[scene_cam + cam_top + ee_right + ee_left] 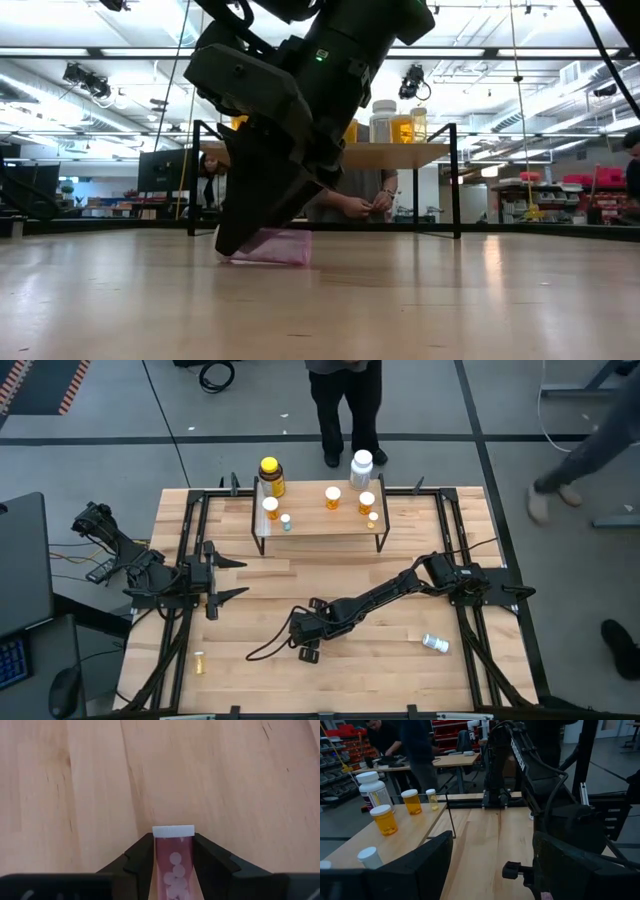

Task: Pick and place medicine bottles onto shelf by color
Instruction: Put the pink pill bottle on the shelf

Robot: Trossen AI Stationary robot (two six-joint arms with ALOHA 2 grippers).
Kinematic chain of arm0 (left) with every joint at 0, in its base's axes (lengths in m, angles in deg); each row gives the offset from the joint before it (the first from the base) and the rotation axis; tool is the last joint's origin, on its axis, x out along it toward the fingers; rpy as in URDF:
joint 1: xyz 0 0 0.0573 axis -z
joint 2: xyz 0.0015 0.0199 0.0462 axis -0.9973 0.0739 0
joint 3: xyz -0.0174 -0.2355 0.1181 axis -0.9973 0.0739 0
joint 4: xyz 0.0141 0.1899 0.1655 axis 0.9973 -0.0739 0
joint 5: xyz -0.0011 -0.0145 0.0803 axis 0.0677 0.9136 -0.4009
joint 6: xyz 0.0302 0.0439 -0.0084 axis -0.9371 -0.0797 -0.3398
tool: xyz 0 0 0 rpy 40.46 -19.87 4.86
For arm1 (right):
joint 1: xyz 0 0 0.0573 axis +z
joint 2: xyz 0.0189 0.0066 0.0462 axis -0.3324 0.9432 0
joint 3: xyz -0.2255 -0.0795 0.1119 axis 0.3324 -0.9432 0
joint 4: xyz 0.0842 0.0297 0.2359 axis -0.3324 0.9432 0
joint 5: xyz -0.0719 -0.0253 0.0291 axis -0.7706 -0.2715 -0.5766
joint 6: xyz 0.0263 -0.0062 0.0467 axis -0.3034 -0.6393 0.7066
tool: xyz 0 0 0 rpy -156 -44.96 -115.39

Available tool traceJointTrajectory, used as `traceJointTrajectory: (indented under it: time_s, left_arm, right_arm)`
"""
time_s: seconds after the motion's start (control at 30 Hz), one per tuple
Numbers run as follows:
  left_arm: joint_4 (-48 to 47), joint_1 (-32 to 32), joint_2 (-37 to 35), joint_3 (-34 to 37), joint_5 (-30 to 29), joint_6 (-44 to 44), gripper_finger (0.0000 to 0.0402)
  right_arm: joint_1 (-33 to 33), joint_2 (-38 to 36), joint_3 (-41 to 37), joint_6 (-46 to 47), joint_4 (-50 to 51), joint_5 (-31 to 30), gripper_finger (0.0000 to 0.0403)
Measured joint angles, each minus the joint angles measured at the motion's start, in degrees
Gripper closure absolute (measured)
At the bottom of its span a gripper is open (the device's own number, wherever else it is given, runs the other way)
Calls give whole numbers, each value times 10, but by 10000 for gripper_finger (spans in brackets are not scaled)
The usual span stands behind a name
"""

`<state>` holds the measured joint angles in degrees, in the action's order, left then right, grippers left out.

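Note:
A pink vial (173, 870) with a white cap lies on its side on the tabletop, near the table's front middle. My right gripper (173, 845) is lowered over it and shut on it; the low view shows the vial (280, 247) under the gripper (245, 238). My left gripper (235, 579) waits open at the table's left, holding nothing. The shelf (320, 532) stands at the far edge on thin black legs. It carries a big yellow bottle (271, 476), a big white bottle (361, 468), orange vials (333, 497) and a tiny teal vial (286, 522). My right gripper pinches the pink vial's body just behind its white cap (173, 830), one finger (142, 852) on each side. The fingers slant down from above and run along the vial, whose cap points away from the gripper. The vial lies on the table.
A white-labelled bottle (435, 643) lies on the table at the front right, and a tiny yellow vial (199, 661) lies at the front left. A black frame (445, 520) runs round the table. People stand beyond the far edge (345, 410).

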<state>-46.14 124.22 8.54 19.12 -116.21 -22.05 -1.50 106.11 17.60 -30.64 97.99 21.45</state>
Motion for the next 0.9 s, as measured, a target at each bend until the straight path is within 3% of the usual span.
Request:
traceJointTrajectory:
  time_s: [0.9]
  left_arm:
    - [0,0,0,0,0,-6,118]
  right_arm:
    - [-1,0,0,15,18,18,274]
